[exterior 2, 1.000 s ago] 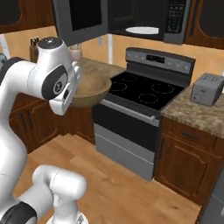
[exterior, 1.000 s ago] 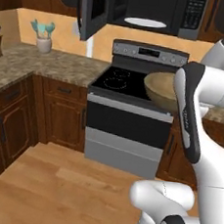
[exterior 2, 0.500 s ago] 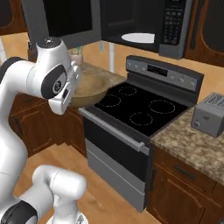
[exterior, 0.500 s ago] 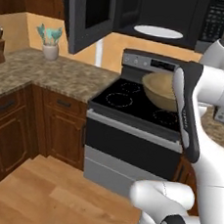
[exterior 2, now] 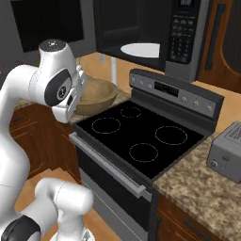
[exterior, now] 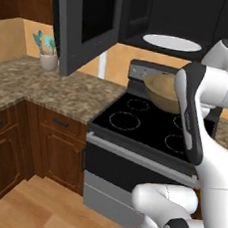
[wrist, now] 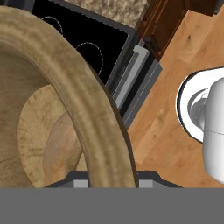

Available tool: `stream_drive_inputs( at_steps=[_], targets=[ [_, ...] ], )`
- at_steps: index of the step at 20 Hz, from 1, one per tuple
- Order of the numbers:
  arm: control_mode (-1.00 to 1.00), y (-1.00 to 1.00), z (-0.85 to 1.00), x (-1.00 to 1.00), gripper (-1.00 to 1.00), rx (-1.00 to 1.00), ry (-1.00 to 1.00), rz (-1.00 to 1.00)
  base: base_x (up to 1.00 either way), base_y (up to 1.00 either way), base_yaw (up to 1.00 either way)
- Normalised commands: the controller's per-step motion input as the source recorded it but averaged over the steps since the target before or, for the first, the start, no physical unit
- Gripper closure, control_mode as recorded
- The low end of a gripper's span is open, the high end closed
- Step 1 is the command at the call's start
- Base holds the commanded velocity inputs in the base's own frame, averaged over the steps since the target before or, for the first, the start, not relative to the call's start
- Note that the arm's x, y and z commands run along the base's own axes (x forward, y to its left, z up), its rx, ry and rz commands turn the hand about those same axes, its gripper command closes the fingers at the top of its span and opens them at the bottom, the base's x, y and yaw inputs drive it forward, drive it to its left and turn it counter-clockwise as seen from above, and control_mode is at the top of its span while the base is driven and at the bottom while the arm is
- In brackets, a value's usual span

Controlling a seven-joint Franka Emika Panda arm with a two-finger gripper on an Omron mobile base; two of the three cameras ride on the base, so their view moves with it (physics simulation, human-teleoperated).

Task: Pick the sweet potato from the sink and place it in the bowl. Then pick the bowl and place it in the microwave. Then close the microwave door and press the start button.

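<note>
Hand view puts the thick wooden rim of the bowl (wrist: 94,118) straight through the gripper (wrist: 111,181), one finger on the inside of the wall and one on the outside, so the jaws are pinched on that rim; inside the bowl, against its pale floor, lies the sweet potato (wrist: 61,144), a brownish oblong shape partly cut off by the rim; past the rim, far below, show the black stove (wrist: 92,48) with its ringed burners and the wood floor (wrist: 175,113).

From the left base view the bowl (exterior: 161,91) hangs in the air above the back of the stove (exterior: 144,127), carried at the end of the white arm, whose forearm covers the bowl's right side; above it the microwave (exterior: 162,16) stands open, its white turntable plate (exterior: 171,42) bare, and the microwave door (exterior: 86,25) is swung out to the left over the granite counter (exterior: 48,91); a cup of utensils (exterior: 47,56) sits at the back of that counter.

From the right base view the bowl (exterior 2: 96,96) sits lower than the turntable plate (exterior 2: 141,49) and to its left; a toaster (exterior 2: 228,150) rests on the counter right of the stove (exterior 2: 136,136).
</note>
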Motion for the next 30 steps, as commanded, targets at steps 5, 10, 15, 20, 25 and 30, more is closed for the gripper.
stream_drive_inputs(
  at_steps=[5,10,15,20,25,30],
  targets=[
    [1.00,0.00,0.00,0.00,1.00,0.00,0.00,0.00,0.58,0.00,0.11],
    [1.00,0.00,0.00,0.00,1.00,0.00,0.00,0.00,0.46,-0.03,0.06],
    [1.00,0.00,0.00,0.00,1.00,0.00,0.00,0.00,0.36,-0.04,0.00],
    [-1.00,0.02,0.42,-0.11,1.00,0.00,-0.13,-0.03,0.00,0.00,0.00],
    [-1.00,0.01,0.73,-0.03,1.00,0.00,-0.18,-0.01,0.00,0.00,0.00],
    [-1.00,0.01,0.61,0.12,1.00,0.00,-0.23,-0.03,0.00,0.00,0.00]
  ],
)
